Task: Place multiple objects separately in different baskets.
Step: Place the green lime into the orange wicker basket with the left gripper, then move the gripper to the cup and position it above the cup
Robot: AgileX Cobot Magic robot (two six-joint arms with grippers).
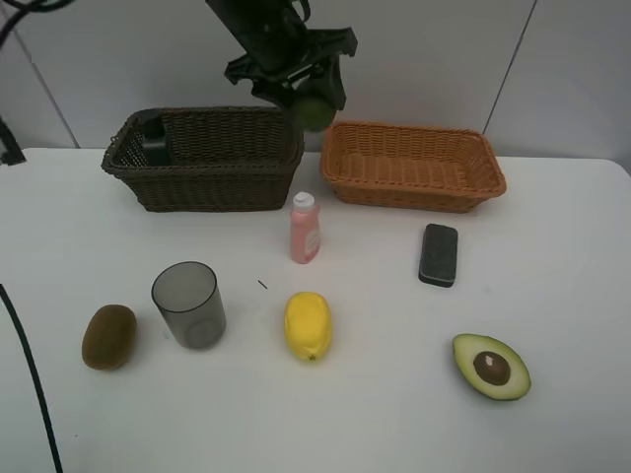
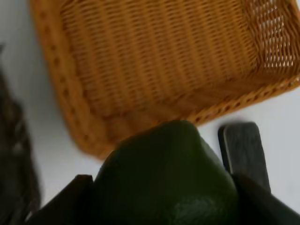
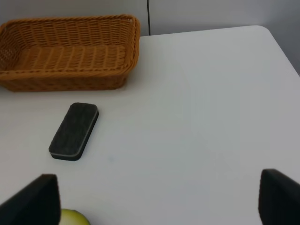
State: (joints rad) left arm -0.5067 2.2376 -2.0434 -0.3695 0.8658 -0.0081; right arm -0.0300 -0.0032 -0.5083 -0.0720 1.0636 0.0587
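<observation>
My left gripper (image 1: 308,99) is shut on the green lime (image 1: 314,111) and holds it in the air between the dark brown basket (image 1: 207,182) and the orange-tan basket (image 1: 414,192). In the left wrist view the lime (image 2: 168,178) hangs over the near corner of the orange-tan basket (image 2: 51,61). The dark green pump bottle (image 1: 151,134) lies in the dark basket. The pink bottle (image 1: 305,229), eraser (image 1: 439,254), cup (image 1: 187,304), kiwi (image 1: 108,336), lemon (image 1: 308,325) and avocado half (image 1: 491,367) sit on the table. My right gripper (image 3: 154,201) is open and empty.
The white table (image 1: 552,296) ends at a grey wall behind the baskets. A black cable (image 1: 30,374) runs along the left edge. In the right wrist view the eraser (image 3: 74,131) lies in front of the orange-tan basket (image 3: 65,79), and a green-yellow edge (image 3: 72,218) shows low down.
</observation>
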